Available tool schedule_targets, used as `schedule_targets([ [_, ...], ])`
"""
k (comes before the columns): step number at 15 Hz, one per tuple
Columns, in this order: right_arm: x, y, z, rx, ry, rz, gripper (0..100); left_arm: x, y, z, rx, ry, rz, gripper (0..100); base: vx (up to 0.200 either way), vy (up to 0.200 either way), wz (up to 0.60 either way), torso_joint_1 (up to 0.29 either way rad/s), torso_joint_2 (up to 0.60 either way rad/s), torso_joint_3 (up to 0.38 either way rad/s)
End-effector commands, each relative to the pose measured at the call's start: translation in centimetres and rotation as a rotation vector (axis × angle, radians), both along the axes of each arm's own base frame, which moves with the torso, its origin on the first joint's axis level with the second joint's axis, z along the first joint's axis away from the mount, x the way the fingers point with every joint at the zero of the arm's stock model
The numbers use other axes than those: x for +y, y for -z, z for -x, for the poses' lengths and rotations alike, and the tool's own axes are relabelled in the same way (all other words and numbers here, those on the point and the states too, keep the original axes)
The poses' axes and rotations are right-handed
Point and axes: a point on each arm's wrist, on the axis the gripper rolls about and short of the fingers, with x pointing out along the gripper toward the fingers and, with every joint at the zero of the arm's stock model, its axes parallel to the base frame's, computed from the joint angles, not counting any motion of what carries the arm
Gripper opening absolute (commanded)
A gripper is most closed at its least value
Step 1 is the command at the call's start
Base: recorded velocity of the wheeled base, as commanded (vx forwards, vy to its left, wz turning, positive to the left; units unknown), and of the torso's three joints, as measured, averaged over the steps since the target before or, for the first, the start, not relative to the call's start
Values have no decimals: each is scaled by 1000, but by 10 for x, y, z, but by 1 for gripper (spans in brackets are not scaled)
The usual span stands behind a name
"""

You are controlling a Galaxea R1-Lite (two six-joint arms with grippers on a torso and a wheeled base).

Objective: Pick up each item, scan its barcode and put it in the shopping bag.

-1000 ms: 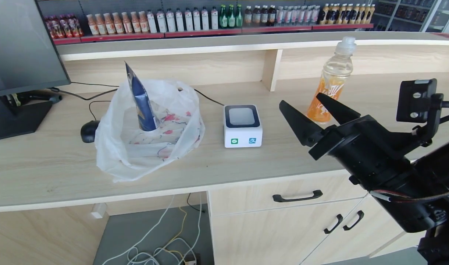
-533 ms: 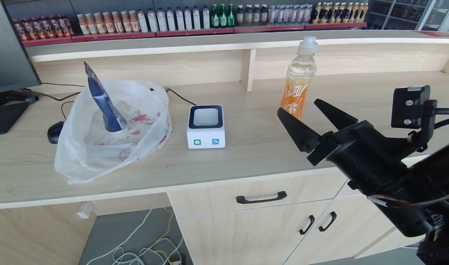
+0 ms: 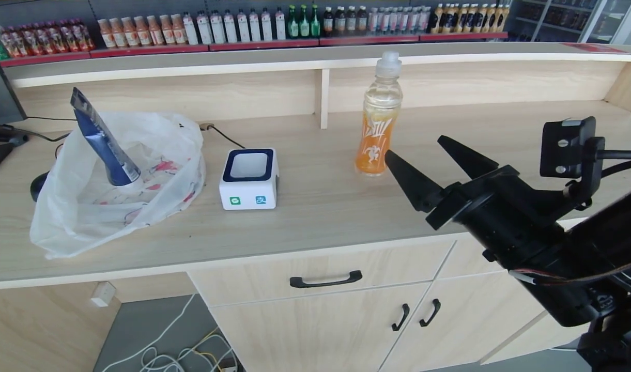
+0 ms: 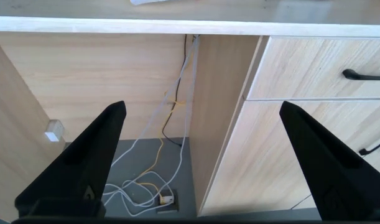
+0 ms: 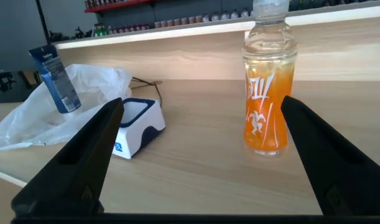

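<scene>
Right hand (image 3: 413, 144) gapes wide, empty, just beside the bottle (image 3: 378, 116) on the tabletop (image 3: 315, 206), seemingly not touching. Left hand (image 4: 201, 106) spread wide, empty. Pouch (image 3: 104, 142) stands in bag (image 3: 62, 227).

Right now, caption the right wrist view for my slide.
Open right gripper faces the upright orange bottle on the counter, scanner and shopping bag farther along.
</scene>
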Motion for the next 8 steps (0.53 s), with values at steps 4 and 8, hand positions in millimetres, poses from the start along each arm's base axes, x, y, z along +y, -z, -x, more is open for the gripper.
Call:
schedule_targets([
  [4,6,-29,-38,60,90,31,100,0,0,0,1,-1,0,100,0,0,0,0,0,0],
  [8,-8,-41,-82,40,157,68,100,0,0,0,0,-1,0,100,0,0,0,0,0,0],
])
